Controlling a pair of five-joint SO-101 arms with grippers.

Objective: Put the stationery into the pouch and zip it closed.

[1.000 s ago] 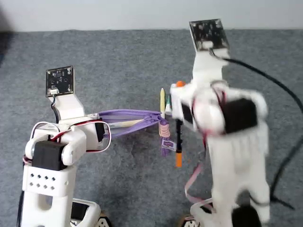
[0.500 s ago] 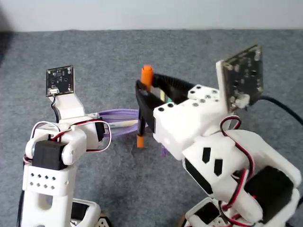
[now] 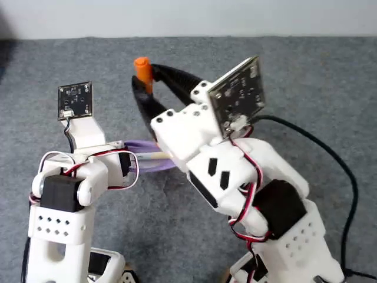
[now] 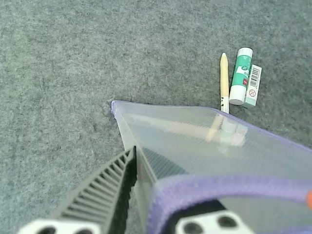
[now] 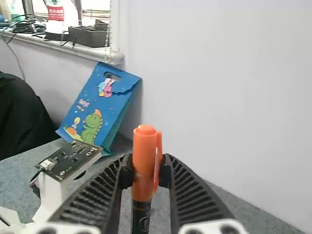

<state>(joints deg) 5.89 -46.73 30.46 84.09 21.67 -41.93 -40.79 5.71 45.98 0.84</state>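
Starting with the largest item, entries are given in descending size.

Pouch (image 4: 204,141): soft translucent mesh with purple zip trim. It is judged light and floppy, likely to sag or fold unless one edge is kept taut. It is best taken at the stiffer purple rim near the mouth. It is held above the grey felt table (image 4: 58,58) between the arms, with one end pinched in the closed fingers of the left gripper (image 4: 134,156). A pale stick-shaped item is seen through its wall, but what it is cannot be told.

Marker (image 5: 145,151): black barrel, orange cap with clip. It is judged rigid, light and smooth, and liable to swivel in a narrow pinch. It is clamped upright by the cap by the right gripper (image 5: 145,168), whose fingers are closed on it. In the high view it is held raised beyond the pouch (image 3: 144,154).

Pencil (image 4: 224,83): cream, slim, stiff, prone to rolling. A grip at mid-length is advised. It lies on the table just beyond the pouch.

Glue stick (image 4: 240,75): green and white cylinder, hard and slick. It is best gripped across the body. It lies just beside the pencil.

Eraser (image 4: 253,85): small sleeved block, slightly yielding. It is placed against the glue stick.
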